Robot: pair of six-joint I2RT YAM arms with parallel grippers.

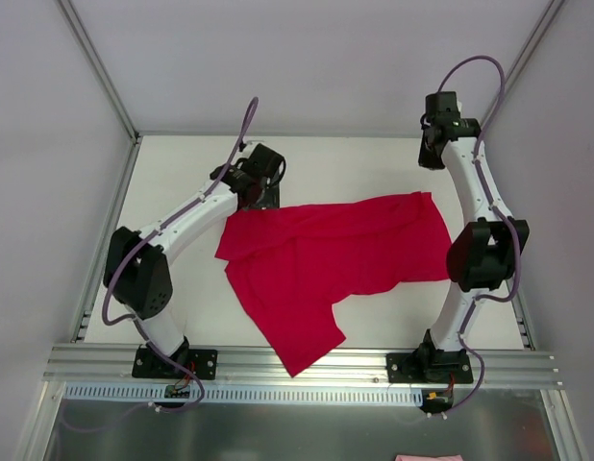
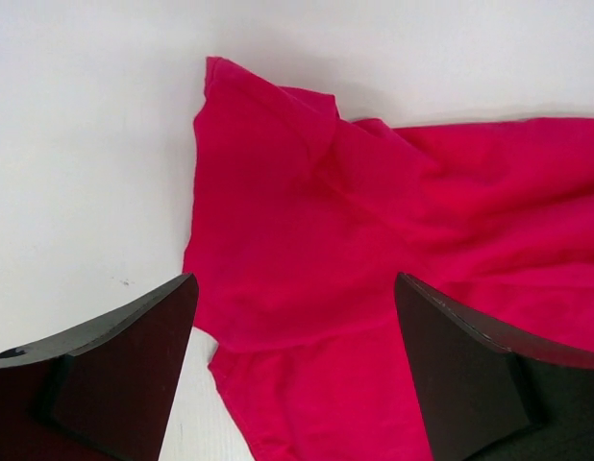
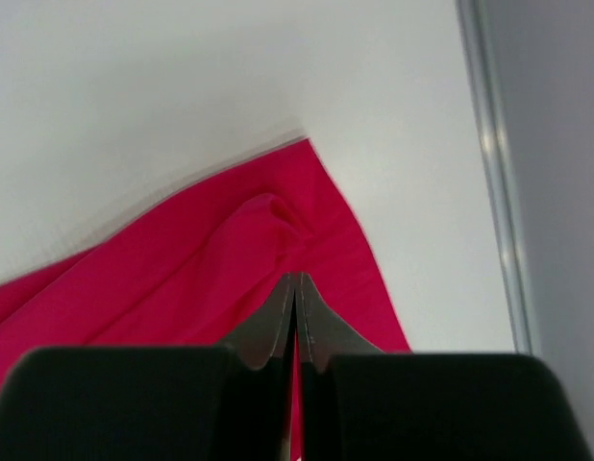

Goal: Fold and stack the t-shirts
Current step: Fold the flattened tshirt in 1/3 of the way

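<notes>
Two arms up close. The left arm [image 1: 186, 219] and right arm [image 1: 455, 309] both wear smooth white shells, broken by chunky black joint housings [image 1: 143, 279]. A purple cable [image 1: 245, 130] loops off each wrist and runs down along the links. Each arm is planted on a flat black base plate [image 1: 148, 365]. The left gripper [image 2: 295, 279] has broad, dark, matte wedge fingers [image 2: 114, 375] with slanted faces. On the right gripper [image 3: 294, 279], the fingers [image 3: 268, 331] taper to thin greyish tips, with a blocky black body behind.
</notes>
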